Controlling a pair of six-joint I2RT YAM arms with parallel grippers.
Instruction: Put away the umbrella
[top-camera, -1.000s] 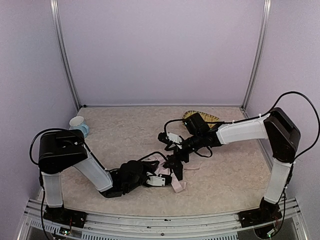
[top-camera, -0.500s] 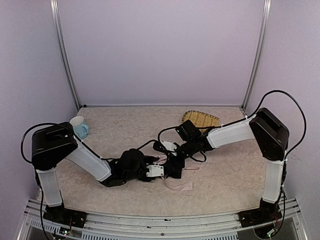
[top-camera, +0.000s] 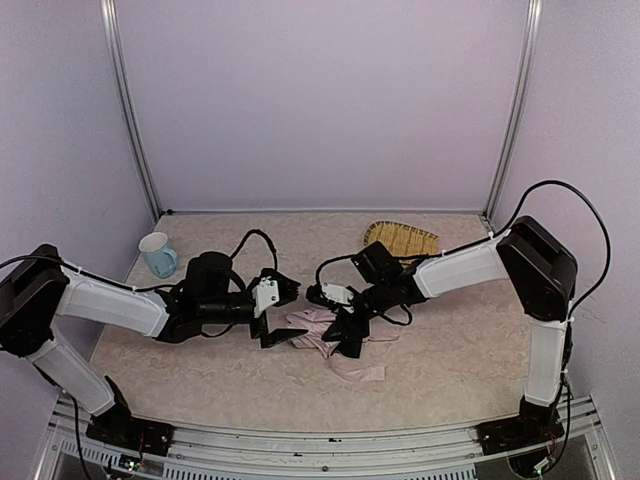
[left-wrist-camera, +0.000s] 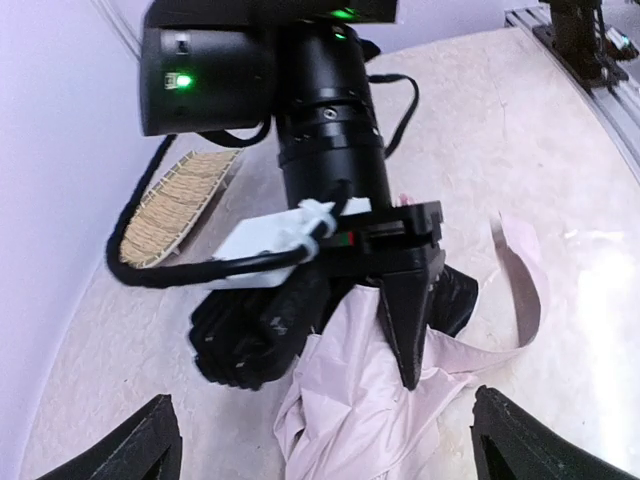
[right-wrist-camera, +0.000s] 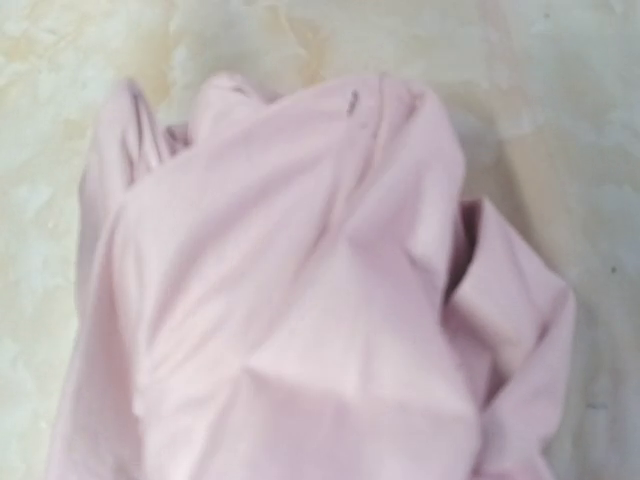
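Tabletop (top-camera: 450, 340): pale, marbled, walled on three sides. Work sits mid-table, a little toward the near edge.

Left arm (top-camera: 110, 305): reaches in low from the left, wrist aimed at the middle. Right arm (top-camera: 465, 268): stretched in from the right, wrist tipped down onto the cloth.

Umbrella (top-camera: 318, 325): lies collapsed on the tabletop between the two wrists, a crumpled heap of pale pink canopy, not rolled or bound. Shaft and handle not visible. Judgement: putting away is barely begun; the canopy needs gathering first.

Bamboo tray (top-camera: 402, 238): far right corner, well apart from the umbrella, behind the right arm. Mug (top-camera: 157, 253): far left, near the left arm, not involved.

Right fingers (left-wrist-camera: 405, 320): planted point-down in the canopy, part-way apart with a bunch of pink cloth between them. Right wrist view is filled with fabric, so contact is close. Cannot tell whether the cloth is truly pinched. Likely placed to pin the heap.

Left fingers (left-wrist-camera: 135, 450): spread as wide as they go, holding nothing, just beside the heap's left edge and facing it. Probably lined up to take the loose folds.

Strap (left-wrist-camera: 525, 270): thin pink strip, curling free on the tabletop. Could snag.
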